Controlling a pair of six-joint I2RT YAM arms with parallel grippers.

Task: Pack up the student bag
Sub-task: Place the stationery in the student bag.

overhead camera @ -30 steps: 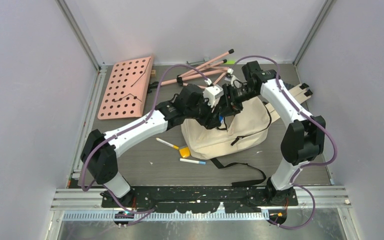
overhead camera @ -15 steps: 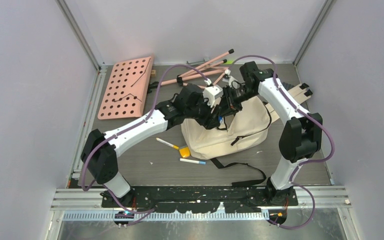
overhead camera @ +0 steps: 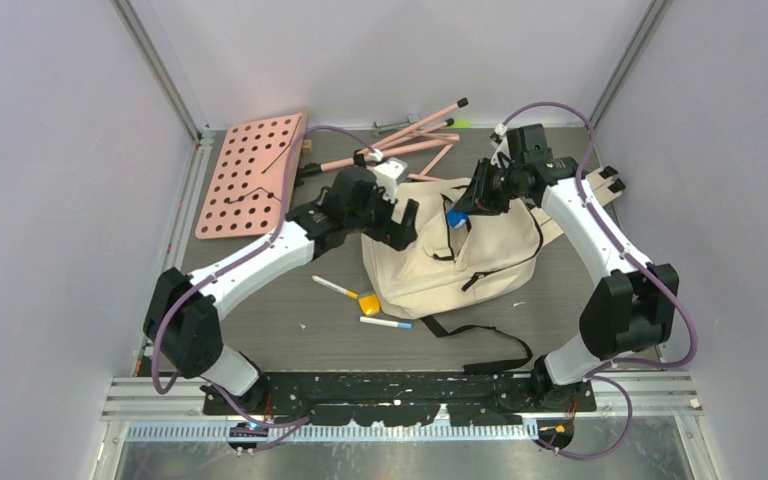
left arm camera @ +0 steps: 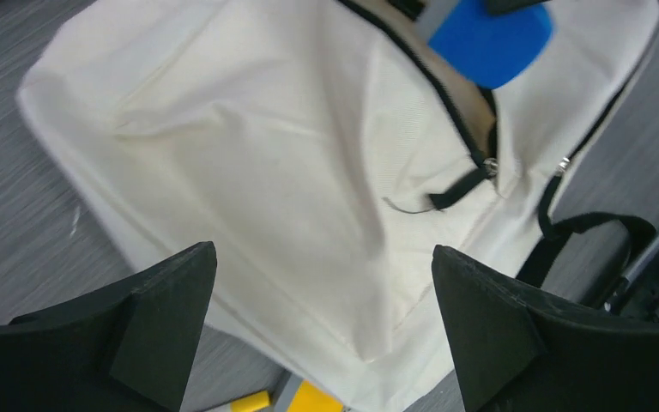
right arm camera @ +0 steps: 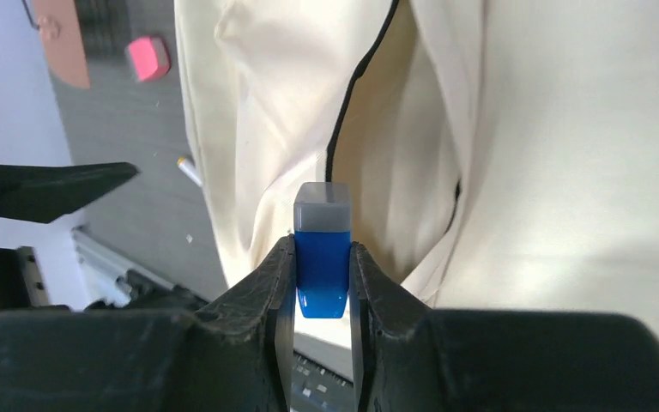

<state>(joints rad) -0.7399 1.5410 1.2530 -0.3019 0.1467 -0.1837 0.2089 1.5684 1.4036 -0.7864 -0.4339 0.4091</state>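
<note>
The student bag (overhead camera: 480,255) is a cream cloth backpack lying in the middle of the table, its black-zippered top pocket gaping open (right arm camera: 395,146). My right gripper (overhead camera: 457,213) hangs over that opening, shut on a small blue block with a grey end (right arm camera: 322,257). The block also shows in the left wrist view (left arm camera: 489,39). My left gripper (overhead camera: 405,222) is open and empty at the bag's left side. Its fingers (left arm camera: 163,318) are spread wide above the bag's cloth (left arm camera: 266,172).
A yellow-capped marker (overhead camera: 335,288), a yellow block (overhead camera: 367,302) and a blue-capped marker (overhead camera: 385,323) lie left of the bag's front. A black strap (overhead camera: 480,345) trails forward. A pink pegboard (overhead camera: 253,175) and pink rods (overhead camera: 410,135) lie at the back. A pink eraser (right arm camera: 148,58) lies left of the bag.
My left gripper has drawn back to the left, away from the bag's opening. My right gripper has shifted right and back with the blue block now held.
</note>
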